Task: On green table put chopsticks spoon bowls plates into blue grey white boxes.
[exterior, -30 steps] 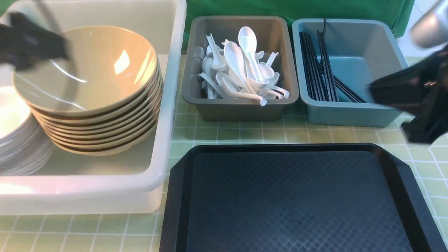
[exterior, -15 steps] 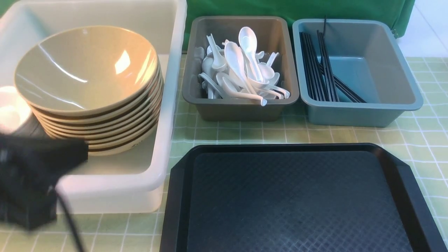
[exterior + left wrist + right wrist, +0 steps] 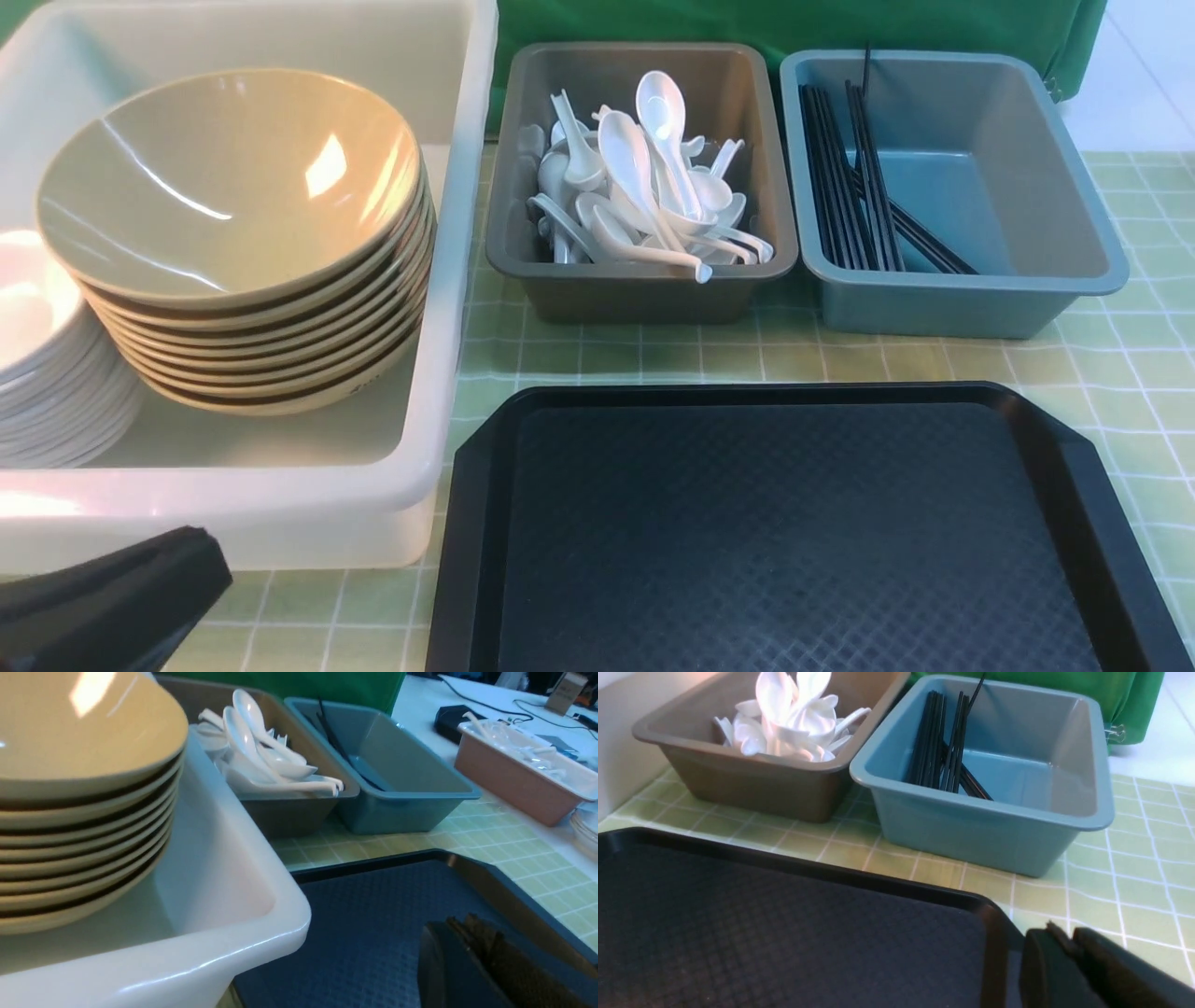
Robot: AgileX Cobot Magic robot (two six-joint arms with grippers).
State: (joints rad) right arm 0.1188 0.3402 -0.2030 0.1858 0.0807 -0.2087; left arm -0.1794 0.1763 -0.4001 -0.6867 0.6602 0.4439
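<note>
Both arms are back from the boxes since a second ago: the left hand (image 3: 472,952), shut and empty, now sits low at the near left in front of the white box. The right hand (image 3: 1064,956) looks nearly closed, holding nothing. Bowls (image 3: 233,233) and plates (image 3: 37,373) fill the white box (image 3: 448,280); spoons (image 3: 644,187) the grey box (image 3: 644,289); chopsticks (image 3: 850,187) the blue box (image 3: 1027,187).

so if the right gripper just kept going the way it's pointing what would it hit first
Probably the blue box holding the chopsticks. In the right wrist view the right gripper, fingers together, sits over the black tray's corner and points across bare tablecloth toward that box's near wall. Depth is uncertain, so it might pass over the rim.
</note>
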